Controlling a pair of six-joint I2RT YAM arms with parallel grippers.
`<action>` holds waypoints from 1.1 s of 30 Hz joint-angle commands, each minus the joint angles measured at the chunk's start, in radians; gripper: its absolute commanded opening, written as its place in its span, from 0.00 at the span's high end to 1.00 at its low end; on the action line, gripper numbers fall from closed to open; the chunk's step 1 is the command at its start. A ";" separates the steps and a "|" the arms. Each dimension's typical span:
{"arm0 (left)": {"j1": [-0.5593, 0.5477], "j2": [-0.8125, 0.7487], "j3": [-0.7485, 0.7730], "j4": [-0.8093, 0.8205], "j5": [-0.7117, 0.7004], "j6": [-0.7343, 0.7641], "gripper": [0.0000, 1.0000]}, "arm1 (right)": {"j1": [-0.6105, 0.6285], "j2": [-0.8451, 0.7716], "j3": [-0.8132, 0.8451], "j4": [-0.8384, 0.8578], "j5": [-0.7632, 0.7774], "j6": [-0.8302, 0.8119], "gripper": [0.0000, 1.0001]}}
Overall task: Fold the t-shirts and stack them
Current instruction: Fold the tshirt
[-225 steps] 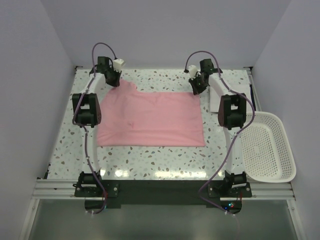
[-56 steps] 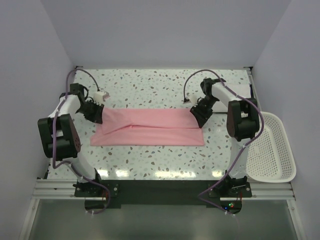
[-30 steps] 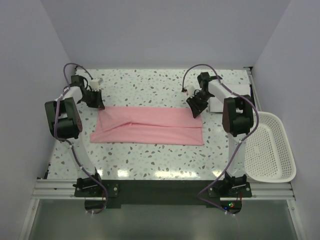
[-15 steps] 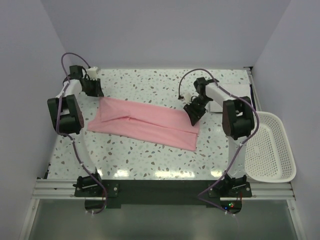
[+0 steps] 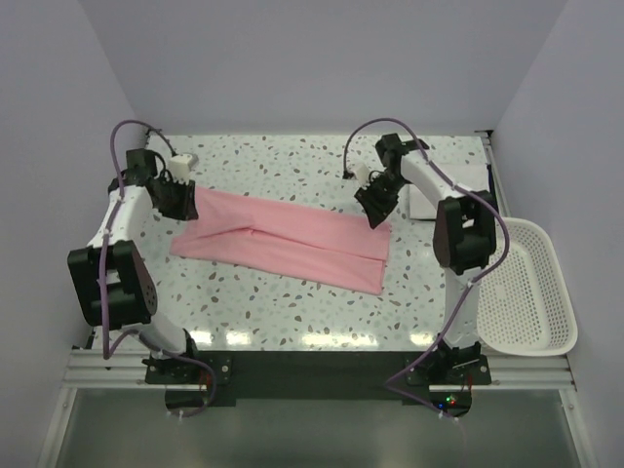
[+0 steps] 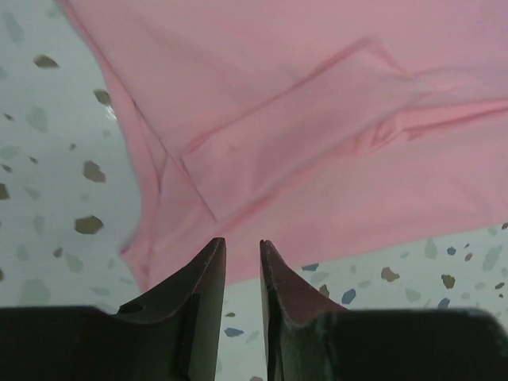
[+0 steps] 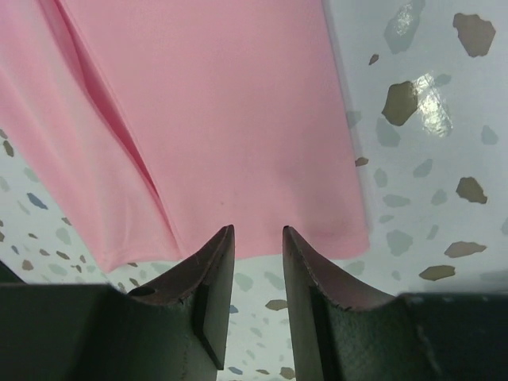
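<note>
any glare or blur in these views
Top external: white light patches glare off the table along its near edge; the pink t-shirt is evenly lit and sharp. Left wrist: the left gripper is dark and soft-edged, the shirt edge near it slightly smeared. Right wrist: one small glare spot on the table, right gripper in shadow.

Ahead of both claws the pink t-shirt [image 5: 283,239] is soft matt cloth, smooth but for shallow creases and a stitched hem. The table [image 5: 292,312] beneath is hard, glossy, speckled like terrazzo, throwing glare. The left gripper [image 6: 242,246] and right gripper [image 7: 259,233] have dark, matt, faintly scuffed fingers. The basket [image 5: 526,292] beyond the right claw is white perforated plastic.
</note>
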 commanded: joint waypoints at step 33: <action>-0.255 0.413 0.448 0.093 0.066 -0.138 0.64 | 0.276 -0.138 -0.193 0.145 -0.226 0.187 0.64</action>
